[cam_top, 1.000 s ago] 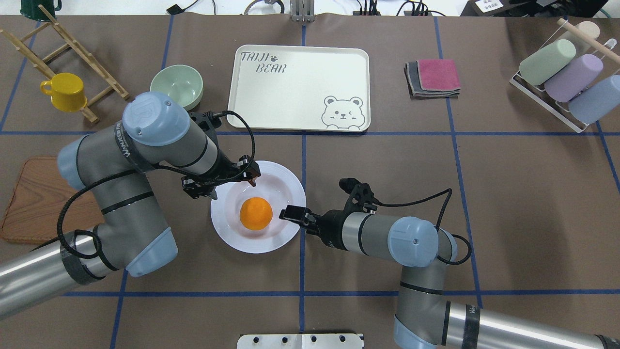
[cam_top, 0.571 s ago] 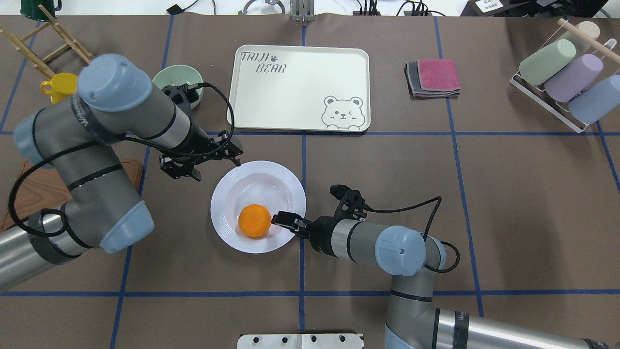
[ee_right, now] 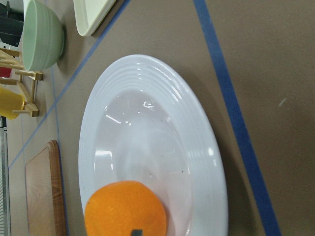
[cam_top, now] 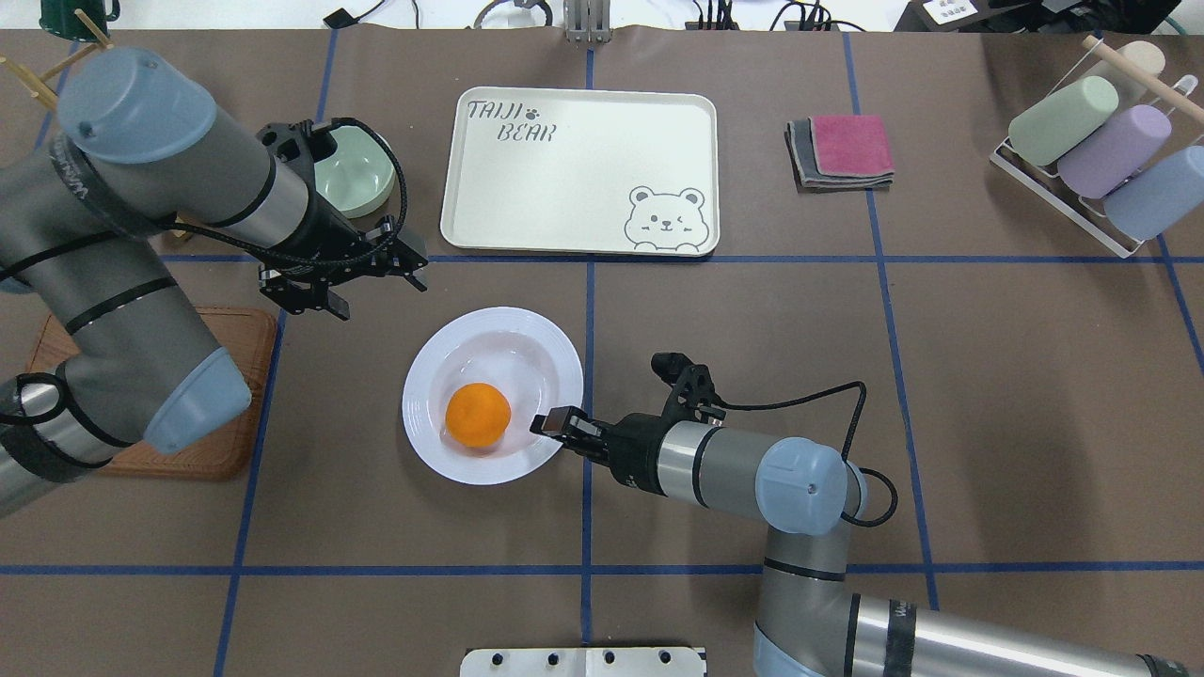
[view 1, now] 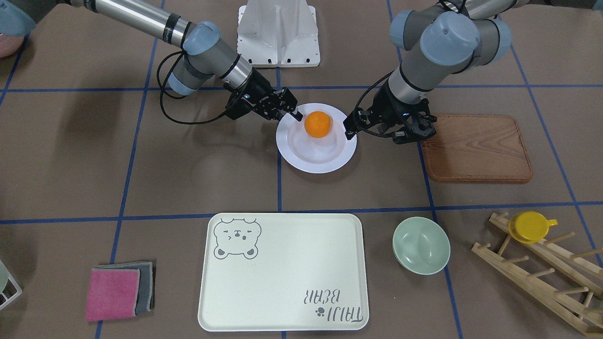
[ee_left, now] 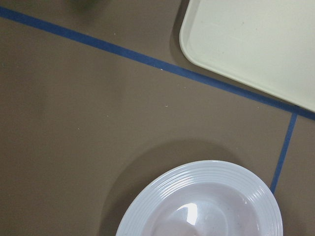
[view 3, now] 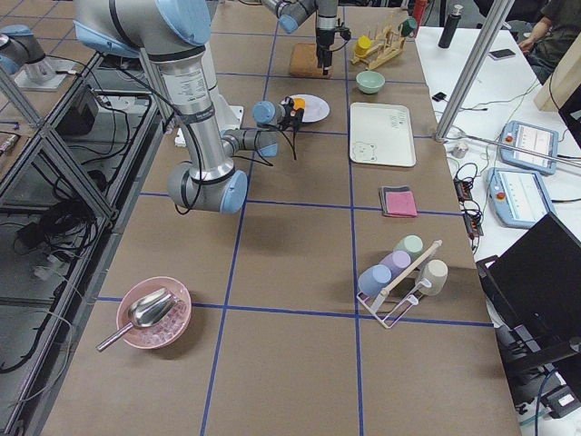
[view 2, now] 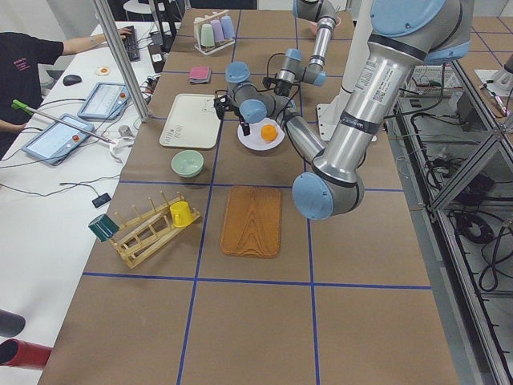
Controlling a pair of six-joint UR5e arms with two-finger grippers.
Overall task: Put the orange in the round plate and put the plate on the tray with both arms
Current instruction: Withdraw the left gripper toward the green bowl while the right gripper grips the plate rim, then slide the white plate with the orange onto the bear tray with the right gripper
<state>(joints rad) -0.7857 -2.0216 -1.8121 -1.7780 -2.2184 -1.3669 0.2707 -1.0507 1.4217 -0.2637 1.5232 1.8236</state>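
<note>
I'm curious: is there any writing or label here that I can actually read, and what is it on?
"TAIJI BEAR": grey lettering on the cream tray.
White print on the black bands around the left arm and the right arm: too small to read.
Nothing else legible on the table.

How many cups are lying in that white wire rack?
4: a green cup, a purple cup and a blue cup lie side by side, and a cream cup sits beside them, partly hidden in the overhead view.
</note>
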